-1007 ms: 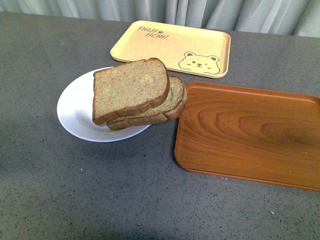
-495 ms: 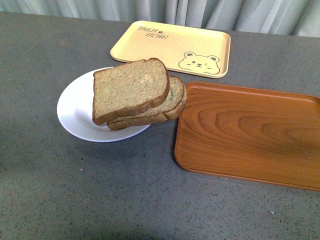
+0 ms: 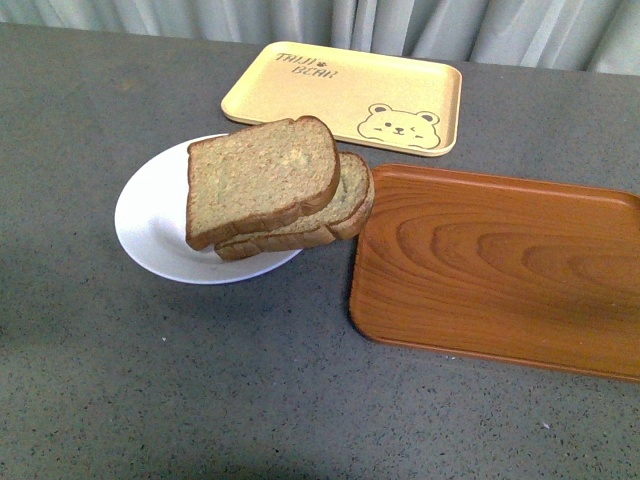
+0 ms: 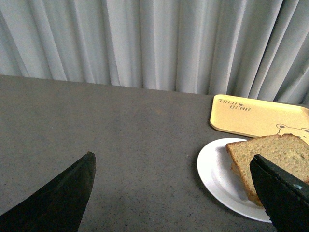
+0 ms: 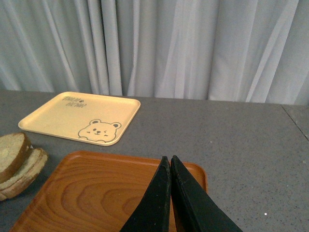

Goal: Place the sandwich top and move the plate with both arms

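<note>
— Resting askew on a second slice [image 3: 347, 205], the sandwich top [image 3: 262, 178] sits on the plate [image 3: 150, 215] at the left of the grey table [image 3: 200, 380]. The stack juts past the plate's rim toward the wooden tray [image 3: 500, 265]. How do we reckon it all handles?

— We judge the bread light, soft and easily dented, so it wants no squeeze. The job left looks to be the plate. That we take for stiff, smooth and probably slippery, with a thin shallow rim. We would pinch it at two opposite bare edges, clear of the overhang, and carry it level, since the loose stack could slide off

— And our grippers?

— Neither arm shows from the front. Seen from its own wrist, our left gripper [image 4: 171, 162] is spread wide and empty, with the plate close by. Our right gripper [image 5: 170, 159] is pinched closed on nothing, pointing over the wooden tray

— What escapes us?

— Whatever lies between the slices, and the plate's rim under the overhanging bread. We cannot tell if the stack touches the wooden tray. The left wrist view hides part of the plate behind the gripper itself, and the right wrist view shows only the bread's edge and no plate
</note>
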Motion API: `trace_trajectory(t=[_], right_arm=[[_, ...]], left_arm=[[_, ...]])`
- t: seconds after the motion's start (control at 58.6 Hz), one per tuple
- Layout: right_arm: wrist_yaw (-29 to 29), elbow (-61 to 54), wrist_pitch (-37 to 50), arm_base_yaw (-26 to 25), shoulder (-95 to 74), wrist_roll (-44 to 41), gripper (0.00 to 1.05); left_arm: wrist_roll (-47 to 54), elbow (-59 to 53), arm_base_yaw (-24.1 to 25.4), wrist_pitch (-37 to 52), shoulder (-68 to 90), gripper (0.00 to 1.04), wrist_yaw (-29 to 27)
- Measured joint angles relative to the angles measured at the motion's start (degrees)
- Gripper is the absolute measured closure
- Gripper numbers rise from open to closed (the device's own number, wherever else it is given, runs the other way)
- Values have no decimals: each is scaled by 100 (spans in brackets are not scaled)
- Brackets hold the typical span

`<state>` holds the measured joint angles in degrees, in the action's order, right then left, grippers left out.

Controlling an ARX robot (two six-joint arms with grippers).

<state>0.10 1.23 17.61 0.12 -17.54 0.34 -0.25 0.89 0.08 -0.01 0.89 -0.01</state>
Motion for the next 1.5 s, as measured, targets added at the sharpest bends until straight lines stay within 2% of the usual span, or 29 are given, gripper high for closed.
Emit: trace_trajectory(t=[0.478, 0.564, 0.598, 0.871, 0.905, 0.939, 1.025, 1.042, 1.059, 1.11, 1.212, 1.366, 1.434, 1.503], right_arm=[[0, 0, -761, -2, 754, 0, 103], [2, 2, -1617, -2, 1421, 0, 103], [-4, 2, -1698, -2, 1580, -2, 103], [-9, 2, -1751, -2, 1714, 0, 103], [-9, 2, -1751, -2, 1718, -2, 103], [2, 2, -1753, -2, 1718, -2, 103], [-20, 2, -1753, -4, 1725, -4, 88], [-17, 2, -1753, -2, 1725, -4, 87], [-9, 2, -1753, -2, 1725, -4, 83], [-15, 2, -1753, -4, 1725, -4, 73], [-7, 2, -1753, -2, 1727, -4, 48], [-11, 2, -1753, -4, 1725, -4, 23], [-9, 2, -1753, -4, 1725, -4, 9], [-9, 2, -1753, -4, 1727, -4, 9]], left_arm=[[0, 0, 0, 0, 0, 9, 0], [0, 0, 0, 0, 0, 9, -2], [0, 0, 0, 0, 0, 9, -2], [0, 0, 0, 0, 0, 9, 0], [9, 31, 44, -101, 70, 9, 114], [157, 361, 345, -957, 448, 9, 1189], [256, 1121, 811, -2439, 1862, 9, 2924], [254, 1178, 824, -2520, 2022, 9, 3001], [254, 1261, 837, -2570, 2308, 9, 3353], [229, 1443, 807, -2271, 3047, 9, 3814], [-160, 1827, 654, -702, 4815, 9, 3729], [-1032, 2253, 446, 822, 6752, 9, 3600], [-1510, 2387, 354, 1381, 7587, 9, 3427], [-1906, 2492, 205, 1738, 8168, 9, 3366]])
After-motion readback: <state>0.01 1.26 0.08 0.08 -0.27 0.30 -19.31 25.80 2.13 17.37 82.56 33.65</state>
